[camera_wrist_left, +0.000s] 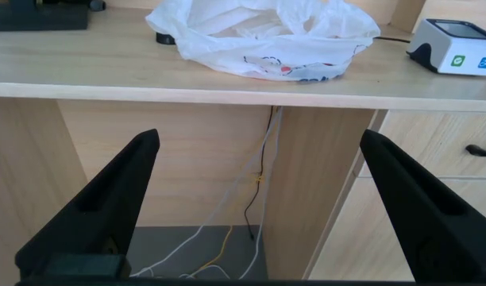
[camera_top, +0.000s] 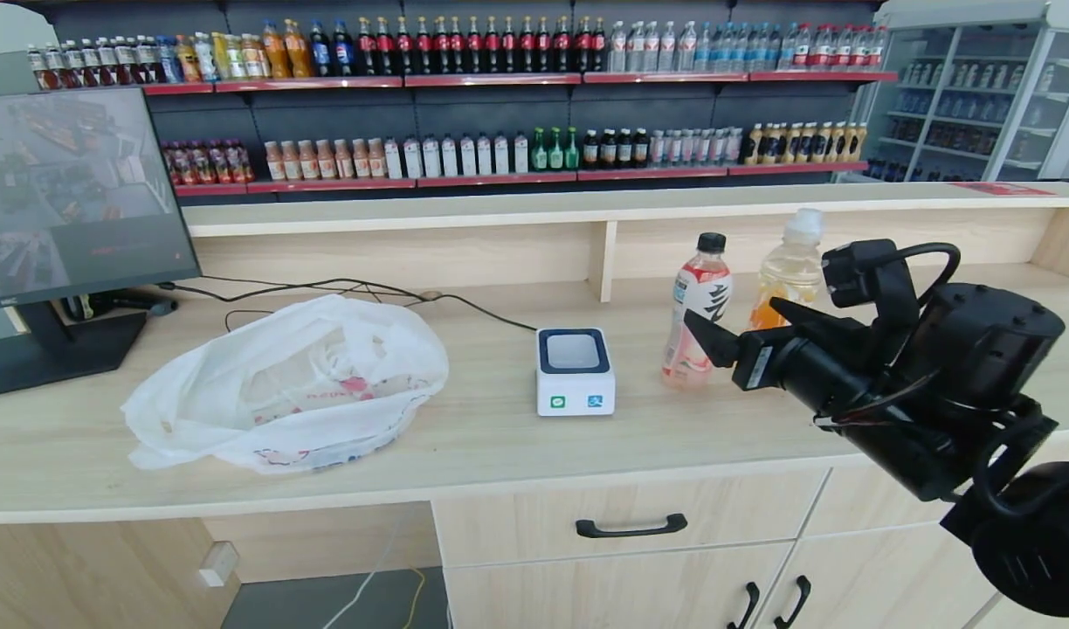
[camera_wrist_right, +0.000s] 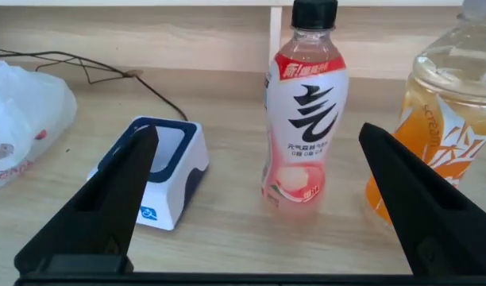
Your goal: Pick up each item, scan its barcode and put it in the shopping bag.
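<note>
A pink drink bottle (camera_top: 699, 310) with a black cap stands upright on the wooden counter (camera_top: 500, 437). An orange drink bottle (camera_top: 788, 271) stands just behind it to the right. My right gripper (camera_top: 731, 313) hovers open just in front of the pink bottle (camera_wrist_right: 305, 119), nothing between its fingers (camera_wrist_right: 108, 206). The orange bottle (camera_wrist_right: 449, 143) lies off to one side. The white barcode scanner (camera_top: 575, 371) sits mid-counter and the open white shopping bag (camera_top: 281, 384) lies to its left. My left gripper (camera_wrist_left: 259, 137) is open, low in front of the counter, below the bag (camera_wrist_left: 263, 36).
A monitor (camera_top: 72, 192) stands at the counter's left end, with black cables (camera_top: 325, 288) trailing behind the bag. A raised ledge (camera_top: 604, 210) with a divider backs the counter. Drawers with black handles (camera_top: 631, 527) sit below. Cables (camera_wrist_left: 259, 191) hang under the counter.
</note>
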Robot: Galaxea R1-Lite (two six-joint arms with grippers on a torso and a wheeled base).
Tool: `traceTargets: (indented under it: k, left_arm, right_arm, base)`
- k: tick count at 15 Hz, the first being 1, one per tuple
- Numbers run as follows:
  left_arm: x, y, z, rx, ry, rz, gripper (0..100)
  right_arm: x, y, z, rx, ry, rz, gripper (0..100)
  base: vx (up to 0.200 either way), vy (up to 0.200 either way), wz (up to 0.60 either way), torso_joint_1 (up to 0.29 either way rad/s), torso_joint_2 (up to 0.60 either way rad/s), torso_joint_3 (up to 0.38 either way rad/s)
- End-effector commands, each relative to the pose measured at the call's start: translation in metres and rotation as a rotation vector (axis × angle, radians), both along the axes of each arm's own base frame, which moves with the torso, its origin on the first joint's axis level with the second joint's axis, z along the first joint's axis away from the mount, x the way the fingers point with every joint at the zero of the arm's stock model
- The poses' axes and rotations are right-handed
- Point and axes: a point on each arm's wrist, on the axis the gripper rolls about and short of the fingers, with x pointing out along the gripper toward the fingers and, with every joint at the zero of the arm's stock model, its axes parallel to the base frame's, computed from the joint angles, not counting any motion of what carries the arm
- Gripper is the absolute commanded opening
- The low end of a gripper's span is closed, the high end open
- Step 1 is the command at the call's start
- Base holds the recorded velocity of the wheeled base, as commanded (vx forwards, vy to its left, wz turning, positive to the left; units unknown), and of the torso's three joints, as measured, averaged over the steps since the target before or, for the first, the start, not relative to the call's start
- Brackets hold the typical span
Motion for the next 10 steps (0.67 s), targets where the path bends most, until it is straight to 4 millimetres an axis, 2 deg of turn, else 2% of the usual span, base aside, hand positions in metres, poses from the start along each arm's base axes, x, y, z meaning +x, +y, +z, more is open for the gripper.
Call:
traceTargets:
  k: [1,4,10]
  left_arm:
    - [0.0,0.0,0.0,0.0,0.0,0.0,100]
    - [0.0,0.0,0.0,0.0,0.0,0.0,100]
    - [0.0,0.0,0.0,0.0,0.0,0.0,100]
  right_arm:
    - [0.019,-0.012,-0.019,-0.025,0.052,-0.056,100]
    - [0.031,-0.026,-0.026,-0.023,0.043,-0.048,100]
    - [0.038,-0.026,-0.034,0.008,0.049,-0.035,100]
  base:
    - [0.0,0.0,0.0,0.0,0.0,0.0]
    - [0.0,0.0,0.0,0.0,0.0,0.0]
    - [0.0,0.0,0.0,0.0,0.0,0.0]
